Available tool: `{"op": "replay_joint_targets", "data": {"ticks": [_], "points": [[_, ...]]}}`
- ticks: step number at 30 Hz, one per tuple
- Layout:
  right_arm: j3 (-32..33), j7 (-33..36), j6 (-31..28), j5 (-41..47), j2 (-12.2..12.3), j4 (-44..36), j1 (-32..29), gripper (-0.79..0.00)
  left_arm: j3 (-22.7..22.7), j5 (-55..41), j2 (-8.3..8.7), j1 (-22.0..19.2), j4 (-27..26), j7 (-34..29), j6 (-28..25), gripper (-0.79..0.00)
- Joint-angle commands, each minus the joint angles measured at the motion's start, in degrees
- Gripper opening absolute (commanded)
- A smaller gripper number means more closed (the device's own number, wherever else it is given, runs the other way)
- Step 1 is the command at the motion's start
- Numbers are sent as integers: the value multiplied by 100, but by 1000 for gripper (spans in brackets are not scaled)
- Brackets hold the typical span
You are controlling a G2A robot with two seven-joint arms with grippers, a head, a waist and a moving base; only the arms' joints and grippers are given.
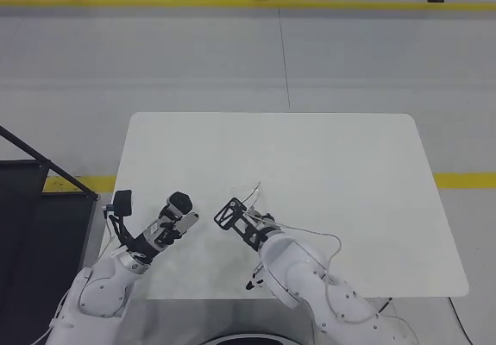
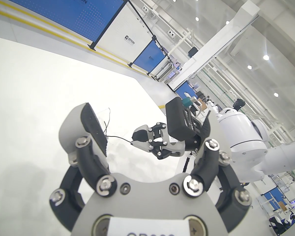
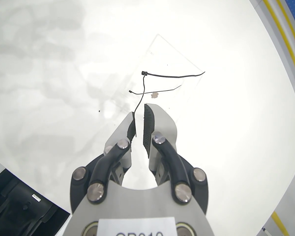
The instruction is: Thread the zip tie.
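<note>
A thin black zip tie (image 3: 143, 84) rises from between my right gripper's (image 3: 139, 114) fingers to its small square head. From the head the strap bends and runs off sideways above the table. My right gripper is part open, with the low end of the strap against one finger. In the left wrist view the right gripper (image 2: 134, 140) has the zip tie (image 2: 118, 138) at its tips. My left gripper (image 2: 148, 114) stands open a short way off, facing it, with nothing between its fingers. In the top view the left gripper (image 1: 182, 207) and right gripper (image 1: 249, 210) sit near the table's front edge, the zip tie (image 1: 254, 191) sticking up.
The white table (image 1: 317, 155) spreads wide beyond both grippers. A clear flat sheet (image 3: 172, 57) lies on it under the tie, with a small pale scrap (image 3: 154, 95) on it. A black frame (image 1: 6, 224) stands off the table's left side.
</note>
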Motion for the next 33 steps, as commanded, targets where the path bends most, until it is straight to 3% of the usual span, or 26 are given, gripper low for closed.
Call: {"op": "replay_joint_targets", "data": {"ticks": [1, 9, 16, 29, 33], "points": [[23, 20, -21, -31, -11, -16, -28, -600, 0, 0, 0, 0, 0, 0, 0, 0], [99, 56, -92, -158, -59, -108, -132, -536, 0, 0, 0, 0, 0, 0, 0, 0], [125, 55, -16, -398, -118, -83, -171, -425, 0, 0, 0, 0, 0, 0, 0, 0], [77, 71, 316, -999, -284, 73, -168, -425, 0, 0, 0, 0, 0, 0, 0, 0], [250, 57, 293, -1005, -290, -134, -304, -369, 0, 0, 0, 0, 0, 0, 0, 0]]}}
